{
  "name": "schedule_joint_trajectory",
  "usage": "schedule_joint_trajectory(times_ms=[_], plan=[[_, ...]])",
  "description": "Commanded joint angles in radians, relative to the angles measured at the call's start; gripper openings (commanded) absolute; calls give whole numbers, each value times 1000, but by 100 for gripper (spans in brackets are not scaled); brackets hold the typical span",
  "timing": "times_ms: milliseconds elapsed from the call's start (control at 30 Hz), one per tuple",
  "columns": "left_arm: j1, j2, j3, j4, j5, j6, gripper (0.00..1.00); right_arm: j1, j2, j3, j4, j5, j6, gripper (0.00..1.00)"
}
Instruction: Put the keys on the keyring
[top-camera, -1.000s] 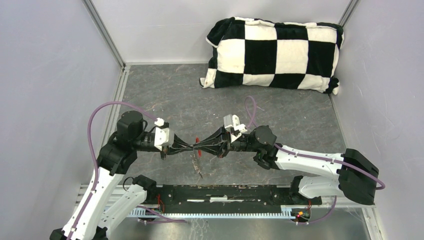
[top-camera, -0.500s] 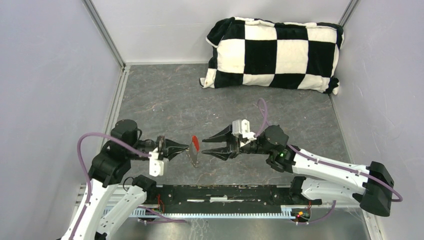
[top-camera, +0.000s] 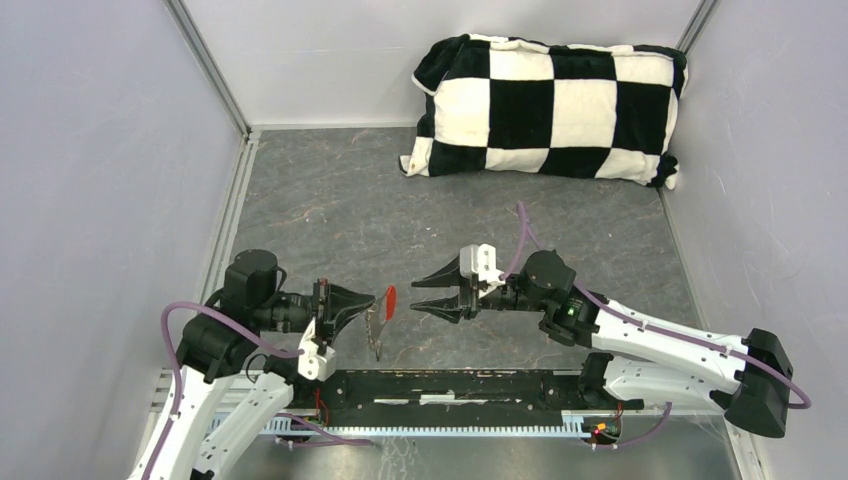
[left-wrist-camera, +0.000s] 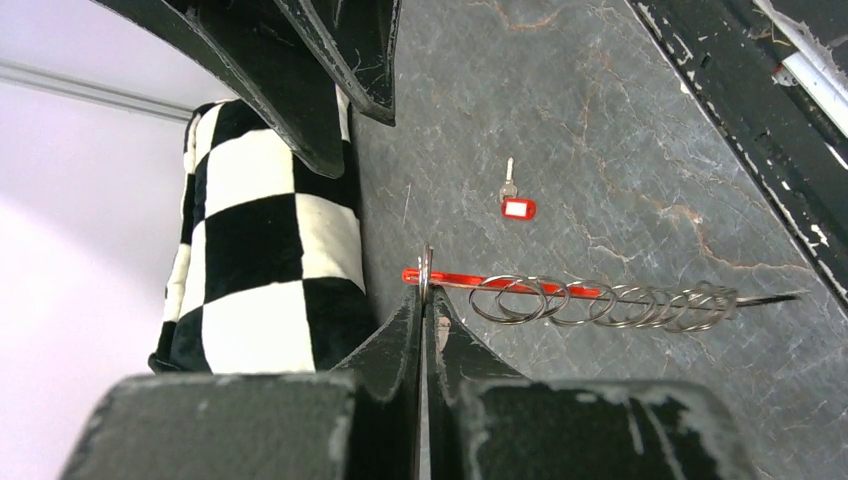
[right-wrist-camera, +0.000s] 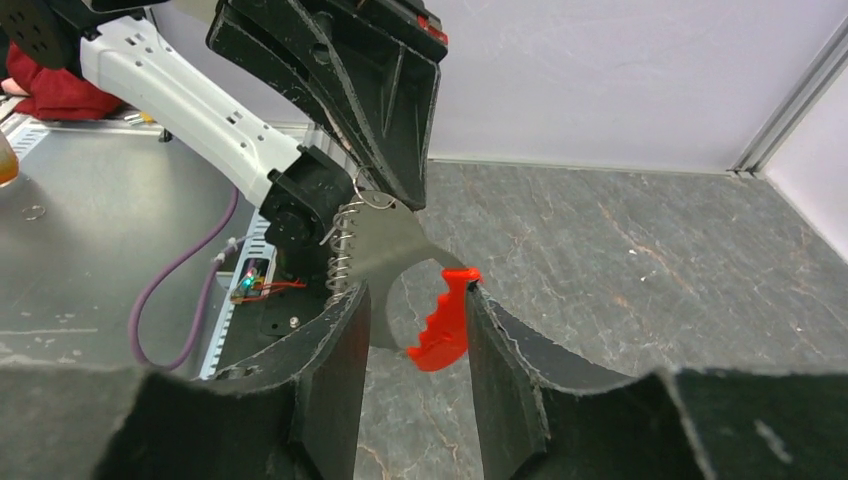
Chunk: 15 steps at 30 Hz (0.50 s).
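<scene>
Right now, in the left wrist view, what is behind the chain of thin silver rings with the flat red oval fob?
Behind the keyring lies the grey marbled table with one small red-headed metal key. No dark-headed key shows; the left gripper's fingers may cover it.

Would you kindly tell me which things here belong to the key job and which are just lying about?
Part of the job: keyring pinched in the left hand; red-headed key lying on the table; open right hand.
Lying about: checkered pillow.
</scene>
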<state>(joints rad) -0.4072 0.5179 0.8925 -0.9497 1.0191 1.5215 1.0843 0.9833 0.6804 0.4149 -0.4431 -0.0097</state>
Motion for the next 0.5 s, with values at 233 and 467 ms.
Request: schedule_joint_trajectory(times_ms=[233, 467], plan=[[1, 161, 120, -119, -6, -94, 2, 53, 139, 227, -151, -2, -141, 50], [0, 245, 178, -219, -3, -164, 2, 87, 217, 360, -307, 15, -249, 50]])
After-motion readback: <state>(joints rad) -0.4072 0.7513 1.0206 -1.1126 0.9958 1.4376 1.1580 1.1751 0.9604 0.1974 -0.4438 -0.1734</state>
